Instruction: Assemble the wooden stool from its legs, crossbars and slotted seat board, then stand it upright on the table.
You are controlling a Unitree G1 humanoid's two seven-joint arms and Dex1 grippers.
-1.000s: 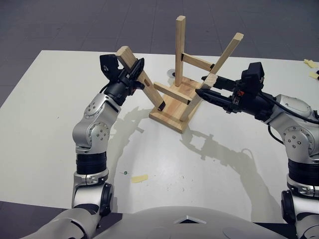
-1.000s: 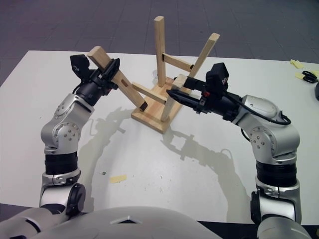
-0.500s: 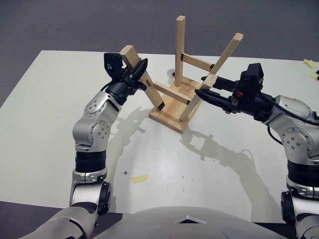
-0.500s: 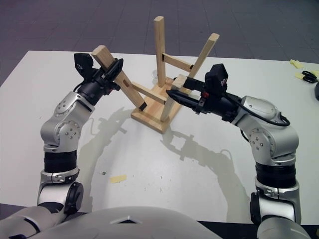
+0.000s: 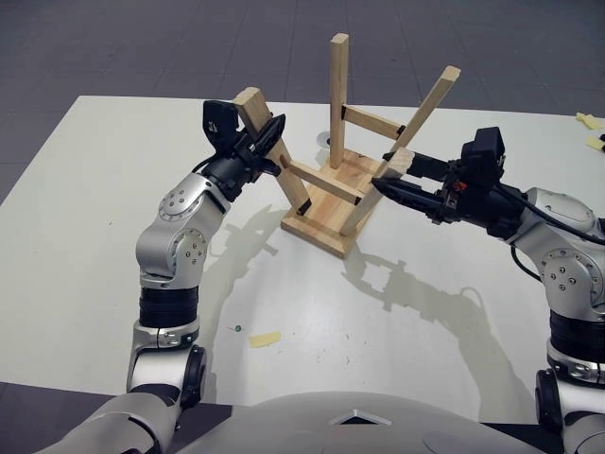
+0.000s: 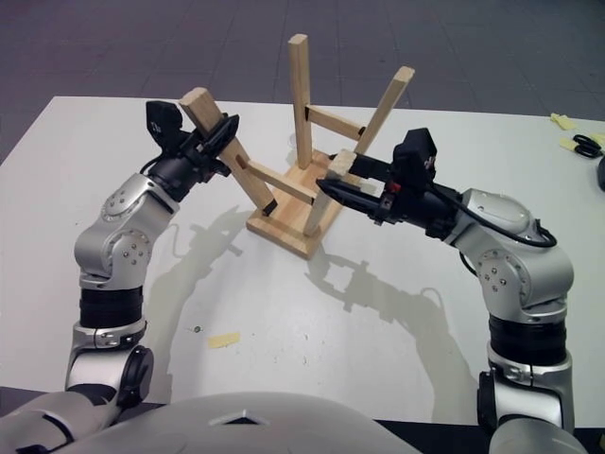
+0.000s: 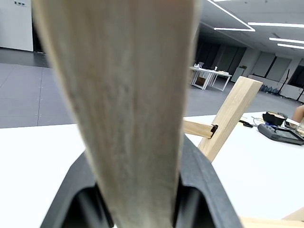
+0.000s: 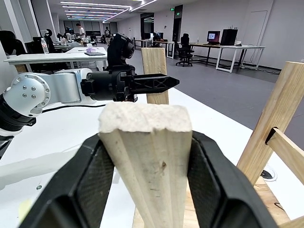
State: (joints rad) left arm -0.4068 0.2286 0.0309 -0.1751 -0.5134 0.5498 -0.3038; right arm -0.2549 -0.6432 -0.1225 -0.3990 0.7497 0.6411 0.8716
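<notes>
Wooden stool (image 5: 326,180): sitting inverted at upper centre of the left eye view, seat board (image 5: 326,225) lying on the white table (image 5: 95,189), four legs pointing up.
Left gripper (image 5: 267,142): pinching the leftmost leg (image 5: 294,184) near its upper end.
Right gripper (image 5: 390,174): clamping the near right leg (image 5: 364,208) at its top.

Stool (image 5: 326,227) on table (image 5: 95,236), between left tool (image 5: 270,144) and right tool (image 5: 388,172)

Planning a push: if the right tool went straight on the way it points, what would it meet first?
The stool leg clamped in the right tool; beyond that, probably the left tool gripping another leg, though depth is unclear.
</notes>
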